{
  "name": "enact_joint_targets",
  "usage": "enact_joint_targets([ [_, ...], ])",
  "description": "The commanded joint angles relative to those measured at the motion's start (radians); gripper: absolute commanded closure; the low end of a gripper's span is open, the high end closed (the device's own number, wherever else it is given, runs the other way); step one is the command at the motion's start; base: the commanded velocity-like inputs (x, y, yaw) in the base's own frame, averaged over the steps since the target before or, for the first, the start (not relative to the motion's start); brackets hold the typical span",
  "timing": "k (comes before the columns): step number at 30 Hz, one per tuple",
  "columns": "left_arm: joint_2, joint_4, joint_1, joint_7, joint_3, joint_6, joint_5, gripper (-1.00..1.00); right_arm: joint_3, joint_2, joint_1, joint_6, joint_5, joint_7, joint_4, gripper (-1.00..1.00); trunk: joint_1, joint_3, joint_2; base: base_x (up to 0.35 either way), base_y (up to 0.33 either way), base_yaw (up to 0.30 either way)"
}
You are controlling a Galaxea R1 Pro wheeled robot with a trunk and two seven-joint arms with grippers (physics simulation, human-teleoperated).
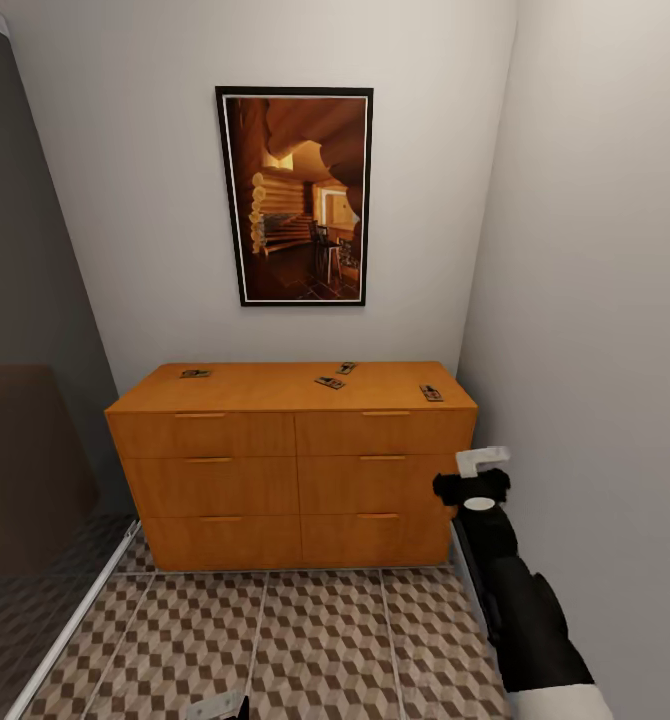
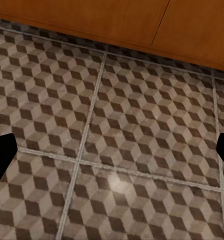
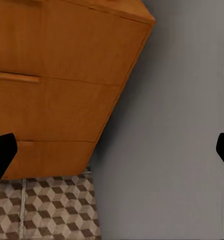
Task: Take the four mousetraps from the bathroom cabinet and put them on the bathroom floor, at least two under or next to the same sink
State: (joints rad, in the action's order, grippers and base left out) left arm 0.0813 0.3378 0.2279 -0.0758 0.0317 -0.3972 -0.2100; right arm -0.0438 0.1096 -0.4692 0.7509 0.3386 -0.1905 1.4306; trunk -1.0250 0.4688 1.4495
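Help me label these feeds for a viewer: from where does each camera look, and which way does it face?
Head: faces forward and down at the cabinet, four mousetraps on top; right arm shows.
Left wrist: looks down at the bathroom floor; dark fingertips at the edges.
Right wrist: faces the cabinet's corner and grey wall; fingertips spread.
All three share cabinet and floor.

The cabinet [image 1: 293,470] is orange-brown wood. On top of it lie brown mousetraps [image 1: 329,382] with dark wire. The floor [image 1: 315,640] before the cabinet has a brown, beige and cream cube pattern. The walls [image 1: 125,200] are pale grey.
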Motion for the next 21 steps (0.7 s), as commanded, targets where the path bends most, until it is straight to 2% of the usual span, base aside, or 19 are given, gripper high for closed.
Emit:
enact_joint_targets([
  [1,0.000,0.000,0.001,-0.004,0.004,-0.003,-0.005,-1.00,-0.007,0.000,-0.003,0.040,-0.003,0.005,0.037,-1.00,0.000,0.001,0.000,0.000,0.000,0.000],
  [3,0.000,0.000,0.001,-0.004,0.004,-0.003,-0.005,-1.00,-0.015,0.000,-0.010,0.096,-0.003,0.018,0.071,-1.00,0.000,0.001,0.000,0.000,0.000,0.000],
  [4,0.000,0.000,0.001,-0.004,0.004,-0.003,-0.005,-1.00,-0.022,-0.001,-0.038,0.164,-0.003,0.029,0.101,-1.00,0.000,0.001,0.000,0.000,0.000,0.000],
  [5,0.000,0.000,0.001,-0.004,0.004,-0.003,-0.005,-1.00,-0.025,0.000,-0.068,0.199,-0.003,0.033,0.111,-1.00,0.000,0.001,0.000,0.000,0.000,0.000],
  [7,0.000,0.000,0.001,-0.004,0.004,-0.003,-0.005,-1.00,-0.028,0.000,-0.099,0.224,-0.002,0.035,0.115,-1.00,0.000,0.001,0.000,0.000,0.000,0.000],
  [9,0.000,0.000,0.001,-0.004,0.004,-0.003,-0.005,-1.00,-0.032,0.001,-0.173,0.250,0.002,0.038,0.105,-1.00,0.000,0.001,0.000,0.000,0.000,0.000],
  [12,0.000,0.000,0.001,-0.004,0.004,-0.003,-0.005,-1.00,-0.033,0.001,-0.241,0.259,0.003,0.039,0.070,-1.00,0.000,0.001,0.000,0.000,0.000,0.000],
  [13,0.000,-0.001,0.001,-0.004,0.004,-0.003,-0.005,-1.00,-0.034,0.001,-0.297,0.263,0.004,0.039,0.029,-1.00,0.000,0.001,0.000,0.000,0.000,0.000],
  [20,0.000,-0.002,0.001,-0.004,0.004,-0.003,-0.005,-1.00,-0.032,0.002,-0.508,0.266,0.003,0.040,-0.194,-1.00,0.000,0.001,0.000,0.000,0.000,0.000],
  [21,0.000,-0.002,0.001,-0.004,0.004,-0.003,-0.005,-1.00,-0.032,0.002,-0.570,0.266,0.002,0.041,-0.270,-1.00,0.000,0.001,0.000,0.000,0.000,0.000],
])
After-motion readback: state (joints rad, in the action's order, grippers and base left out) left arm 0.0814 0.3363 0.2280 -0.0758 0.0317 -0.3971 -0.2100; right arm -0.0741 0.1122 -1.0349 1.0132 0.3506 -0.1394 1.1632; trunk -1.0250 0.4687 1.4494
